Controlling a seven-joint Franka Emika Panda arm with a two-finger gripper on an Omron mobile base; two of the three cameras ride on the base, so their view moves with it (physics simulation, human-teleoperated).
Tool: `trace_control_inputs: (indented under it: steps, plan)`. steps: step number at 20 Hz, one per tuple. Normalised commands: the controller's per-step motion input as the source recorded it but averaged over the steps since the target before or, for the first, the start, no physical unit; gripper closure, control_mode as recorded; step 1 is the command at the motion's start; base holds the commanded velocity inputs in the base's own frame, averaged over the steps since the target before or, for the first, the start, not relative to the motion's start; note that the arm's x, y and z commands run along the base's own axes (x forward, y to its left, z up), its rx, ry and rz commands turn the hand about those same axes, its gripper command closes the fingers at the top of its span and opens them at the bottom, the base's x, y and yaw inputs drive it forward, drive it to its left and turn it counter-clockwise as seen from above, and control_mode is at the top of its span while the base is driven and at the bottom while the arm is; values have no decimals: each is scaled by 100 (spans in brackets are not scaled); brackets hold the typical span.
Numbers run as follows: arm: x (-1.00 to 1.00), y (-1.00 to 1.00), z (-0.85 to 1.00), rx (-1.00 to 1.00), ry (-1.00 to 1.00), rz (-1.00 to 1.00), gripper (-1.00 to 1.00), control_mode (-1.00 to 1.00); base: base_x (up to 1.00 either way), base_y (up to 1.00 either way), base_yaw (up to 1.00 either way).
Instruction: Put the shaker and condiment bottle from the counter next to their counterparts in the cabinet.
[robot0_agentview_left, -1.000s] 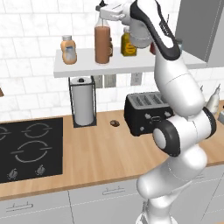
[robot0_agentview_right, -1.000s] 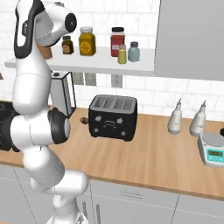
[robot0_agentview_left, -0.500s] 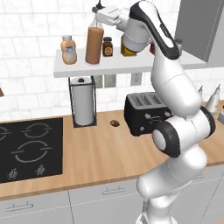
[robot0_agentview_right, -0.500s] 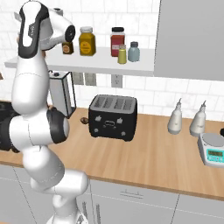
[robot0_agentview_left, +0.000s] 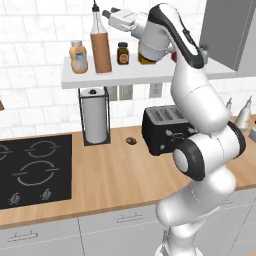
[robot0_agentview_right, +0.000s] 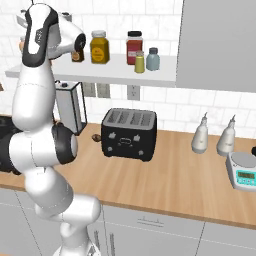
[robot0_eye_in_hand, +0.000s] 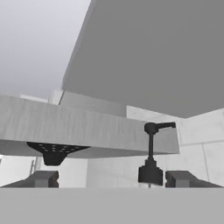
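Claw: the claw stands wide apart with nothing between its fingers, up at the top of the sauce bottle; in the hand view the bottle's thin black spout rises just inside one fingertip.
Sauce bottle: tall and orange-brown, leaning to the left on the white shelf, free of the claw, just beside the squat peach bottle at the shelf's left end.
Shaker: the small yellow-green shaker stands on the same shelf, close against the pale blue shaker, near the tall grey panel.
Jars: a small dark jar, a yellow jar and a red jar line the shelf between the two pairs.
Tabletop: the wooden tabletop carries a black toaster, a paper towel roll in its stand, two grey-white pointed bottles and a small scale.
Stove: a black stove sits at the left.
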Motion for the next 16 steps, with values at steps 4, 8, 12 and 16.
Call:
trace_control_inputs:
  steps: [4,8,12,16]
  plan:
    - [-23,-34,0,6,0,0,-100,-100,0,0,0]
    - [-32,-28,0,8,0,0,-100,-100,0,0,0]
    - [-67,-19,-23,2,1,-2,-100,-100,0,0,0]
    - [-20,-3,51,0,14,-9,-100,-100,0,0,0]
